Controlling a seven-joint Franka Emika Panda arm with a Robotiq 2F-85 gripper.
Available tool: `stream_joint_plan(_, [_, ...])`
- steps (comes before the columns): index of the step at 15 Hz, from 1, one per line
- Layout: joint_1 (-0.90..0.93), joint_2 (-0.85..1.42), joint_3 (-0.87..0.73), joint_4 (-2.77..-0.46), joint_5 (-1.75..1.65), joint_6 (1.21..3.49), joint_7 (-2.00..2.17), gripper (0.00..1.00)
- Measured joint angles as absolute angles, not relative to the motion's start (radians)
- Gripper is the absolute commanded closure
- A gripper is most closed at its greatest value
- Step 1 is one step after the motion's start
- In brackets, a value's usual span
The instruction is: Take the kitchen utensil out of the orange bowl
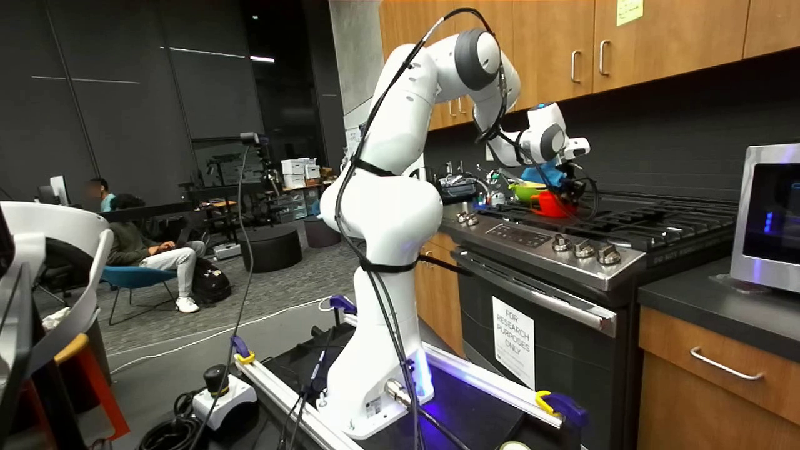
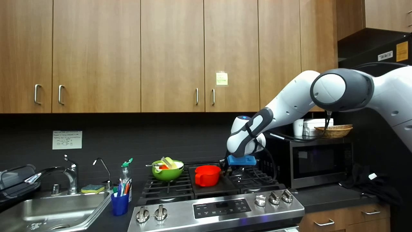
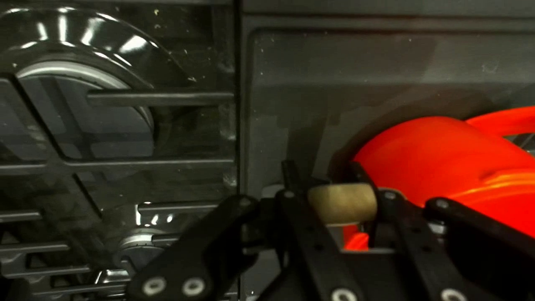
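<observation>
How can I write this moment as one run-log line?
gripper: shut on tan cylinder, perhaps the utensil | orange bowl: on stove, beside gripper | removal: unconfirmed

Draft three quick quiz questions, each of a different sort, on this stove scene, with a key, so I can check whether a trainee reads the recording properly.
1. Short answer: What does the orange bowl stand on?
2. True or false: The green bowl stands on the stove, with contents showing above its rim.
3. Multiple choice: In the wrist view, what colour is the cylindrical piece that the gripper holds?
A. Blue
B. Tan
C. Green

Key
1. The flat dark plate in the middle of the stove.
2. True.
3. B.
</observation>
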State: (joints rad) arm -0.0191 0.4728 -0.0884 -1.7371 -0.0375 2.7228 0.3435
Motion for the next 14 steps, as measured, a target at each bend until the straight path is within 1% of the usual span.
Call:
stream_joint_plan(1, [-0.019,0.473,-0.089,-1.740,-0.038,2.720,0.343,0.92])
stream_joint_plan(2, [-0.019,0.473,-0.089,-1.741,-0.038,2.715,0.343,0.66])
stream_joint_plan(3, [-0.019,0.473,-0.090,-1.742,-0.038,2.710,0.343,0.43])
stream_joint_plan(5, [-0.019,0.472,-0.092,-1.742,-0.038,2.698,0.343,0.40])
stream_joint_plan(6, [-0.019,0.472,-0.092,-1.742,-0.038,2.693,0.343,0.36])
stream_joint_plan(7, [-0.019,0.471,-0.092,-1.742,-0.038,2.688,0.343,0.55])
stream_joint_plan(10, [-0.019,0.470,-0.093,-1.742,-0.038,2.681,0.343,0.36])
stream_joint_plan(14, [-0.019,0.470,-0.093,-1.742,-0.038,2.680,0.342,0.36])
